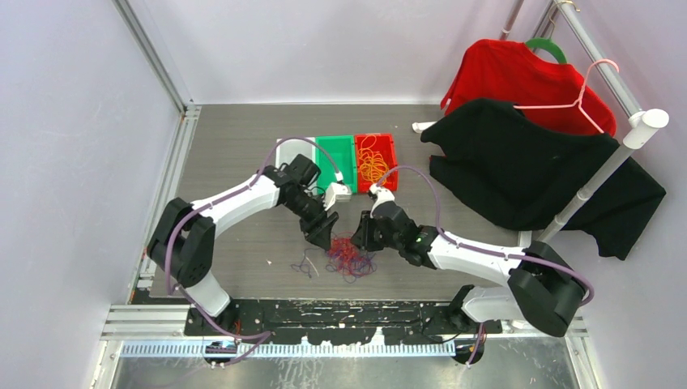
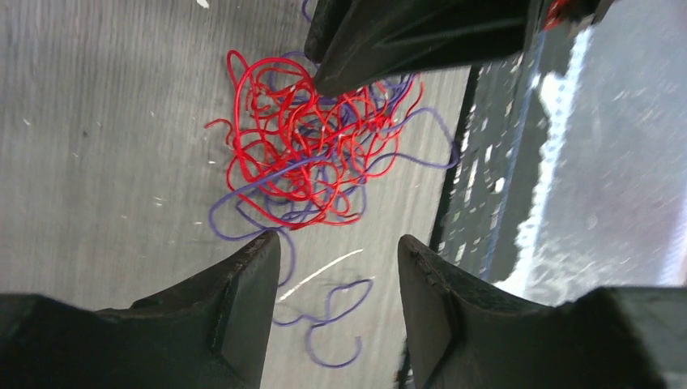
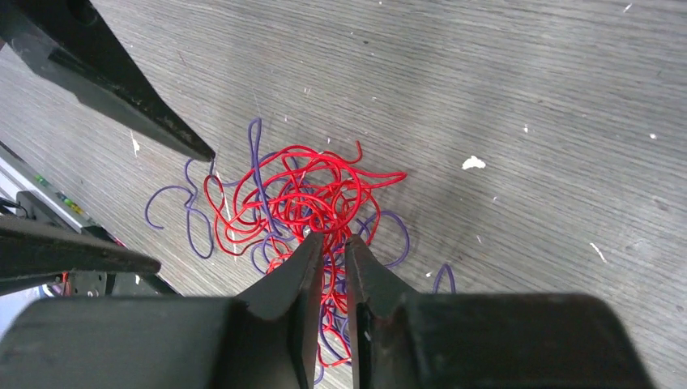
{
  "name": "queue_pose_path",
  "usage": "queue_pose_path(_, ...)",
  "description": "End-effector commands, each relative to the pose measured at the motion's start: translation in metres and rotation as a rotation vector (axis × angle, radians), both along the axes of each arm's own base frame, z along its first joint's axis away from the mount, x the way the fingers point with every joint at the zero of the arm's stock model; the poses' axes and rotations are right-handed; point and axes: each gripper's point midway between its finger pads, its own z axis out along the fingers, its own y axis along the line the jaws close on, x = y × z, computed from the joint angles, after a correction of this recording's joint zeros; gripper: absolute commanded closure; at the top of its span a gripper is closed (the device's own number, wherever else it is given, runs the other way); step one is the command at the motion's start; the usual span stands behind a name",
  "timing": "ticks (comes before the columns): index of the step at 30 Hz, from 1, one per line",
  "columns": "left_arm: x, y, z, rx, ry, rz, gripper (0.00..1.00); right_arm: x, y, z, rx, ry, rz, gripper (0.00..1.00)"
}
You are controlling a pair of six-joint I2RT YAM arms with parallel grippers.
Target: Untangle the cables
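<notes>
You have nothing to read here: no text, label, brand, number or sign is legible in any of the three views.

My white-and-black left arm (image 1: 235, 201) reaches forward and inward from its base, wrist bent down so that my black two-finger left gripper (image 2: 339, 237) points at the table. Its jaws stand well apart with nothing between them. My white-and-black right arm (image 1: 478, 253) stretches low towards the left. My black two-finger right gripper (image 3: 333, 237) faces the left one, tips near each other. Its jaws are nearly together, closing over the thin red and purple cables (image 3: 308, 190).
</notes>
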Motion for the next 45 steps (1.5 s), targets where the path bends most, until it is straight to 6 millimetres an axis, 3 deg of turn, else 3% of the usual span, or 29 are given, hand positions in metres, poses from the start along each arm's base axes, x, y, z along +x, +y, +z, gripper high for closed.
queue_pose_path(1,0.019,-0.005,0.008,-0.029,-0.196,-0.189,0.45,0.006,0.003,0.017,0.067,-0.049,-0.034,0.8)
queue_pose_path(6,0.024,-0.013,0.008,-0.045,-0.272,-0.28,0.45,0.005,0.002,0.016,0.075,-0.049,-0.037,0.84)
queue_pose_path(16,0.009,-0.023,-0.007,-0.05,-0.322,-0.451,0.43,0.008,0.003,0.013,0.065,-0.042,-0.041,0.88)
queue_pose_path(25,0.016,-0.026,-0.012,-0.028,-0.366,-0.416,0.76,0.013,-0.001,0.015,0.06,-0.046,-0.06,0.88)
queue_pose_path(31,0.021,-0.027,0.002,-0.021,-0.385,-0.348,1.0,0.015,-0.002,0.017,0.064,-0.049,-0.067,0.89)
queue_pose_path(36,0.018,-0.023,0.025,-0.002,-0.358,-0.271,1.0,0.017,-0.004,0.022,0.072,-0.068,-0.075,0.84)
queue_pose_path(39,0.008,-0.01,0.044,0.036,-0.337,-0.237,1.0,0.02,-0.007,0.026,0.071,-0.086,-0.088,0.81)
queue_pose_path(45,-0.013,0.023,0.081,0.113,-0.322,-0.187,1.0,0.026,-0.014,0.043,0.079,-0.158,-0.107,0.56)
